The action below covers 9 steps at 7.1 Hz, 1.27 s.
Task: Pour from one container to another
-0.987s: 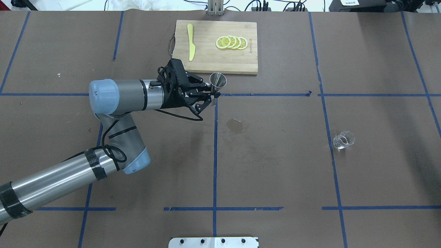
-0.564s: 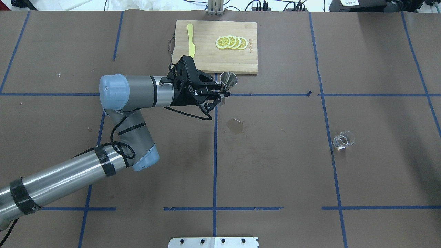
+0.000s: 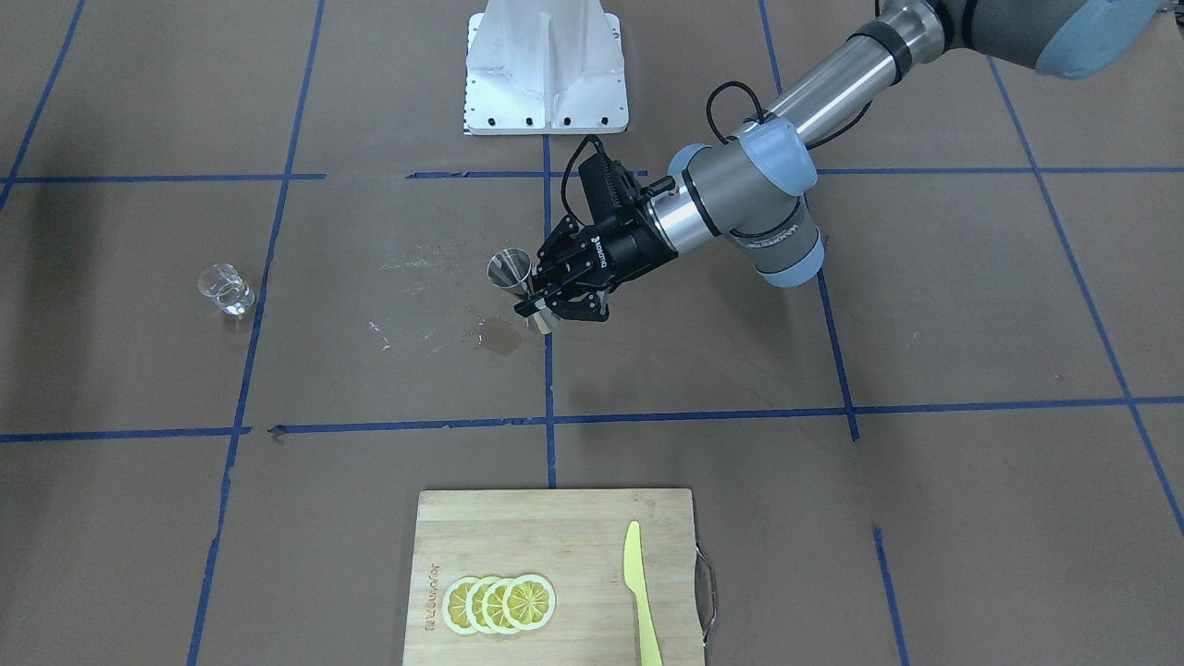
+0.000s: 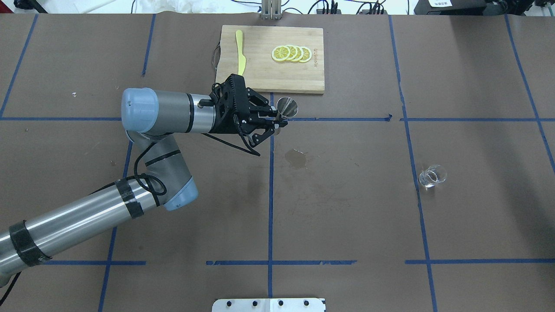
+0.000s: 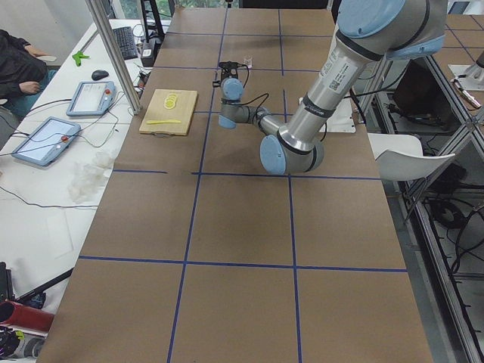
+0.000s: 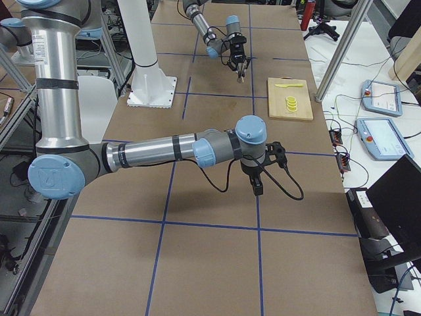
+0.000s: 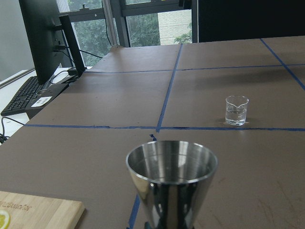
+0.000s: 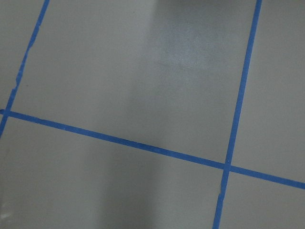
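The silver jigger (image 4: 287, 107) hangs a little above the table, gripped at its narrow waist by my left gripper (image 4: 277, 120), which is shut on it. In the front-facing view the jigger (image 3: 511, 268) leans slightly in the left gripper (image 3: 535, 301). The left wrist view shows the jigger's open mouth (image 7: 171, 162) close up. The small clear glass cup (image 4: 432, 175) stands alone far to the right, also seen as the cup (image 3: 225, 289) and the cup (image 7: 237, 110). My right gripper (image 6: 258, 184) shows only in the exterior right view, and it is wide open.
A wooden cutting board (image 4: 269, 80) at the far edge carries lemon slices (image 4: 291, 53) and a yellow knife (image 4: 240, 52). A dark wet stain (image 4: 296, 158) marks the paper just below the jigger. Blue tape lines grid the brown table.
My left gripper carried the jigger to the right, then slightly back toward the robot. The jigger's mouth now faces the overhead camera more. The glass cup has not moved.
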Available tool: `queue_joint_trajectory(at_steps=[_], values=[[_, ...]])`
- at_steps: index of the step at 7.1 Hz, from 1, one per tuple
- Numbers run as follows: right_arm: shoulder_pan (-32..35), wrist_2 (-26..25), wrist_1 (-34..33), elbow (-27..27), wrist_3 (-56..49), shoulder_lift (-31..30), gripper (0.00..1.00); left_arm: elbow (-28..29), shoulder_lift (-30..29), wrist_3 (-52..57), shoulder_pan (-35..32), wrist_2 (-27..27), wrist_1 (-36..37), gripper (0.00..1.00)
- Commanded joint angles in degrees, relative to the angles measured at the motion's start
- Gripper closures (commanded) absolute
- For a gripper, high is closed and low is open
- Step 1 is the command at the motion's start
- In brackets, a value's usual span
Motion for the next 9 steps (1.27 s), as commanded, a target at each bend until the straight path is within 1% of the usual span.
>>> queue_joint_trajectory(at_steps=[1,2,3,4,6,7,8,9], values=[[-2.5,0.9,-0.3,7.6,14.6,-0.7,0.0,0.0,0.1,-1.5,-0.8,-0.3,0.0,1.0],[-6.3,-0.1,-0.4,11.4,21.4,-1.2,0.0,0.0,0.4,-3.7,-0.8,-0.3,0.0,1.0],[-10.3,-3.2,-0.4,14.9,27.8,-1.3,0.0,0.0,0.5,-8.4,-0.7,-0.4,0.0,1.0],[-13.0,-4.6,-0.4,16.7,31.4,-1.4,0.0,-0.1,1.0,-10.9,-0.7,-0.5,0.0,1.0],[-15.4,-5.1,0.0,21.9,32.1,-5.3,0.0,-1.4,1.9,-10.6,-0.6,-0.9,-0.5,1.0],[-18.1,-6.8,0.0,24.7,35.2,-6.4,0.0,-2.9,2.6,-10.2,-0.3,-1.0,-2.4,1.0],[-21.0,-9.1,0.1,25.5,37.3,-6.5,0.0,-4.2,3.4,-7.1,-0.3,-0.9,-3.6,1.0],[-23.2,-11.0,1.5,25.5,37.9,-6.8,0.0,-4.3,3.4,-4.9,-0.3,-0.9,-3.7,1.0]])
